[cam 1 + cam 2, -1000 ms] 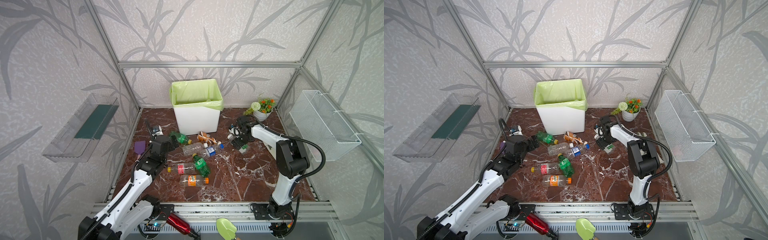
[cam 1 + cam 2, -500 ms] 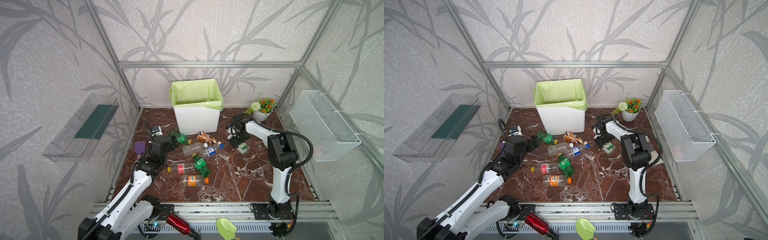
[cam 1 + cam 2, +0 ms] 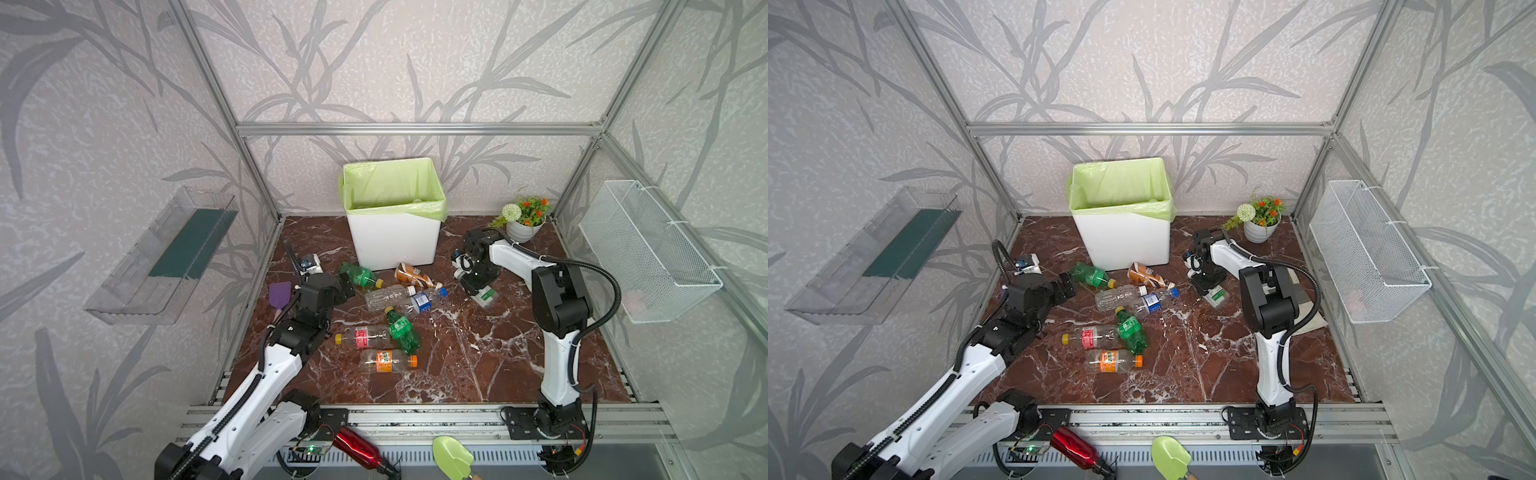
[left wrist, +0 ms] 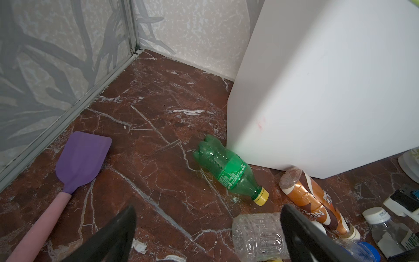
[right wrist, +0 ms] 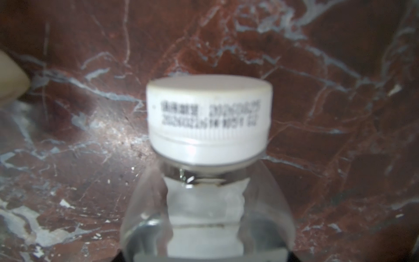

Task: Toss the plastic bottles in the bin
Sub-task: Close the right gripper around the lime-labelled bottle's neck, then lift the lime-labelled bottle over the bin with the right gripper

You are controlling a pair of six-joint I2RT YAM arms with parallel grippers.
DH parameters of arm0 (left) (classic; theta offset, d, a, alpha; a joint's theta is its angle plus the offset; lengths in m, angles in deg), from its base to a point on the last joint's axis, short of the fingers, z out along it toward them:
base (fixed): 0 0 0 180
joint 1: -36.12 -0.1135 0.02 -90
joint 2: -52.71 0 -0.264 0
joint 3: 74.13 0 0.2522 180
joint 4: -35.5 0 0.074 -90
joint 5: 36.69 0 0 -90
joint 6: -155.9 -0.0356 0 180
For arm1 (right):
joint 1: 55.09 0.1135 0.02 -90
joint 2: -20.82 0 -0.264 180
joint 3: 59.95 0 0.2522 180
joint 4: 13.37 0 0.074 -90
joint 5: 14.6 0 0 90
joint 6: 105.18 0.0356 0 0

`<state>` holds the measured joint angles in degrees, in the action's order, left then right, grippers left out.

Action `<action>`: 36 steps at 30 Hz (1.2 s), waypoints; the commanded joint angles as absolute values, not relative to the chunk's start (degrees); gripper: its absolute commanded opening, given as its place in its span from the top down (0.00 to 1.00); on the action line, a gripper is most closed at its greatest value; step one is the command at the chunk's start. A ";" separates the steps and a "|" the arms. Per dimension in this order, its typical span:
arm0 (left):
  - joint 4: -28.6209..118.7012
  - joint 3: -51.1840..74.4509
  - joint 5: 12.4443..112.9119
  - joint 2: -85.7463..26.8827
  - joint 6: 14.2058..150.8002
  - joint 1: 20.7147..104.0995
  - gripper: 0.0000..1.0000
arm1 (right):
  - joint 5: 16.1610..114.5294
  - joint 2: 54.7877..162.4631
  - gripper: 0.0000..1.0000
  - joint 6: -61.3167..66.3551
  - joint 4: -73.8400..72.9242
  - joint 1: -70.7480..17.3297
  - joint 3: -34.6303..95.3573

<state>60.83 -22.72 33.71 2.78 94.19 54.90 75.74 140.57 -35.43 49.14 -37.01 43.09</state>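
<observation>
Presently holds left end effector (image 3: 345, 286) spread wide beside green bottle (image 3: 360, 276); has right end effector (image 3: 477, 286) clenched on white-capped bottle (image 3: 485, 296).

Both top views: high at front, looking down on whole floor (image 3: 478, 365), bin (image 3: 390, 245) at back. L wrist: low, facing bin wall. R wrist: v. close on bottle (image 5: 208, 113).

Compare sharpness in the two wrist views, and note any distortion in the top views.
Right wrist view: the white cap and its print are soft, out of focus. Left wrist view: the green bottle is crisp, the bin wall nearly washed out. In both top views, the frame posts splay outward.
</observation>
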 commanded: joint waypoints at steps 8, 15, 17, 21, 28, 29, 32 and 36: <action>61.82 -24.79 30.50 4.12 96.22 53.76 0.01 | 78.05 115.86 0.56 -32.32 35.21 -38.47 40.28; 63.82 -25.51 29.92 0.97 98.60 51.37 0.01 | 74.82 96.25 0.49 -24.02 6.29 -40.19 32.85; 63.94 -25.65 30.71 -0.32 99.54 50.75 0.01 | 73.03 94.21 0.49 -20.78 3.00 -40.15 36.34; 63.50 -25.96 31.86 -1.67 99.89 50.32 0.01 | 70.43 93.37 0.49 -14.54 -4.63 -40.08 42.31; 63.32 -26.35 32.50 -2.27 100.24 49.75 0.01 | 62.63 109.18 0.49 -12.66 1.12 -32.28 58.15; 63.23 -26.35 32.72 -2.50 100.34 49.70 0.01 | 61.32 113.65 0.49 -13.61 4.31 -30.54 61.27; 63.52 -26.17 33.18 -3.09 100.44 49.53 0.01 | 58.19 128.44 0.45 -14.75 15.23 -26.68 73.54; 64.83 -25.15 33.74 -3.41 99.87 48.71 0.01 | 60.37 144.79 0.18 -18.52 35.68 -23.56 102.27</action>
